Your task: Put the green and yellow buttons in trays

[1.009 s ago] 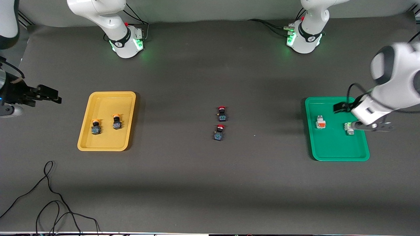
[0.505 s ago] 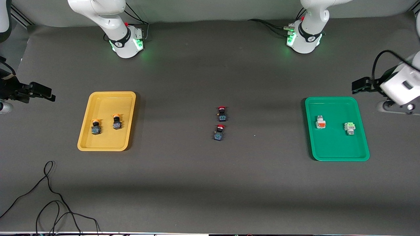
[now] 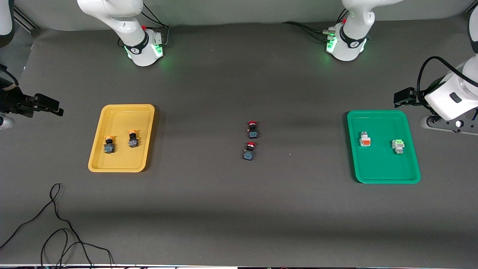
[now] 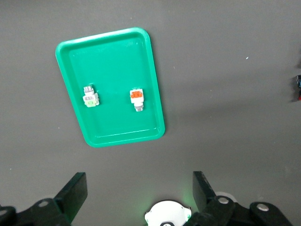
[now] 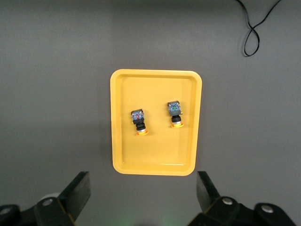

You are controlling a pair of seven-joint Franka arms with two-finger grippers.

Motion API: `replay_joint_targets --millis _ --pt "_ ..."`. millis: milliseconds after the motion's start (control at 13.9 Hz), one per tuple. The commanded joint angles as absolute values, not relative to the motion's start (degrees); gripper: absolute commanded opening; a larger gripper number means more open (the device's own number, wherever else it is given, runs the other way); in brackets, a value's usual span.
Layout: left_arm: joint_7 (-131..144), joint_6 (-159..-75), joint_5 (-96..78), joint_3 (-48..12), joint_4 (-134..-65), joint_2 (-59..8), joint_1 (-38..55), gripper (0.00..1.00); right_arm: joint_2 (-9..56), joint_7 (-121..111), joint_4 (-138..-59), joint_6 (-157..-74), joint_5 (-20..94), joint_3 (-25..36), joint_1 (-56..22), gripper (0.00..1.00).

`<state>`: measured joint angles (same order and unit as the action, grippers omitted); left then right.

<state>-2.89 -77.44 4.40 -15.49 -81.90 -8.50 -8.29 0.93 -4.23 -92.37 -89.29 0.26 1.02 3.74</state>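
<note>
The yellow tray (image 3: 127, 119) holds two black-bodied buttons with yellow-orange caps (image 3: 109, 144) (image 3: 133, 138); the right wrist view shows the tray (image 5: 155, 150) and both buttons (image 5: 138, 120) (image 5: 175, 113). The green tray (image 3: 377, 164) holds a white button with an orange block (image 3: 365, 139) and one with a light-green block (image 3: 398, 145); the left wrist view shows the tray (image 4: 117, 66) and both buttons (image 4: 137, 99) (image 4: 90, 97). My left gripper (image 3: 448, 125) (image 4: 138, 186) is open and empty, high beside the green tray. My right gripper (image 5: 143, 188) is open and empty, high beside the yellow tray.
Two black switches with red caps (image 3: 253, 129) (image 3: 249, 151) stand on the dark mat in the middle of the table. A black cable (image 3: 56, 224) lies near the front camera at the right arm's end.
My left gripper has let go of the light-green button in the green tray, risen and drawn off toward the left arm's end. My right arm drew slightly outward, then held still.
</note>
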Motion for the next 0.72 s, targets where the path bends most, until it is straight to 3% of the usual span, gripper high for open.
replay_joint_targets --millis 0,144,432,649 --pt "-2.6 -75.1 4.9 -9.4 -80.2 -8.5 -1.0 1.0 0.8 -2.9 -91.6 -89.3 -0.9 0.4 4.0 1.0" --pt "-3.4 -75.8 4.6 -0.8 -80.3 -8.2 6.8 1.0 0.8 -2.8 -91.3 -89.3 -0.9 0.4 4.0 1.0" --pt "-3.7 -89.3 4.5 -0.8 -94.2 0.7 6.9 1.0 0.8 -2.2 -91.3 -89.3 -0.8 0.4 4.1 1.0" --pt "-4.5 -89.5 4.7 -1.0 -94.0 0.3 6.9 1.0 0.8 -2.2 -91.4 -89.3 -0.8 0.4 4.1 1.0"
